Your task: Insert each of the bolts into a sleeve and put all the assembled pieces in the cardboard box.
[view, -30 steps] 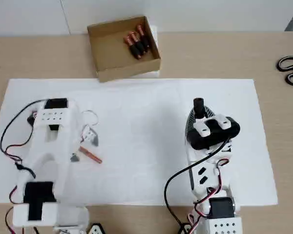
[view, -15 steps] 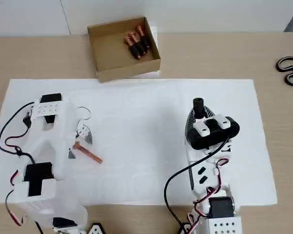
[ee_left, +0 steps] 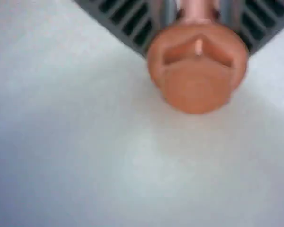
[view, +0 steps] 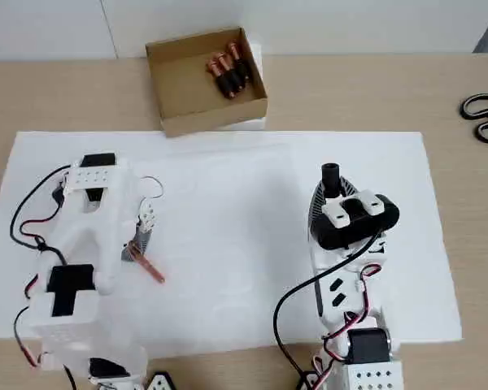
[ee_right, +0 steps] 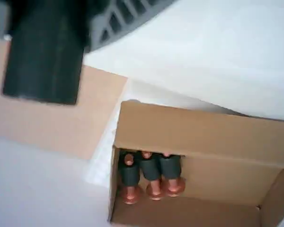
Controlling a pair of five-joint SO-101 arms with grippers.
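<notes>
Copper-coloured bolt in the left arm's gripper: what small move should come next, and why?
Probably lift the copper-coloured bolt and carry it toward the black cylindrical sleeve. The left gripper is shut on the bolt's shaft, the right gripper holds the sleeve over the white paper sheet, and the two parts are well apart, so they must meet before insertion.

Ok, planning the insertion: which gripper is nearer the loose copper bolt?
Left. The left gripper is shut on the bolt; the right gripper, holding the black sleeve, sits well across the white paper from it.
</notes>
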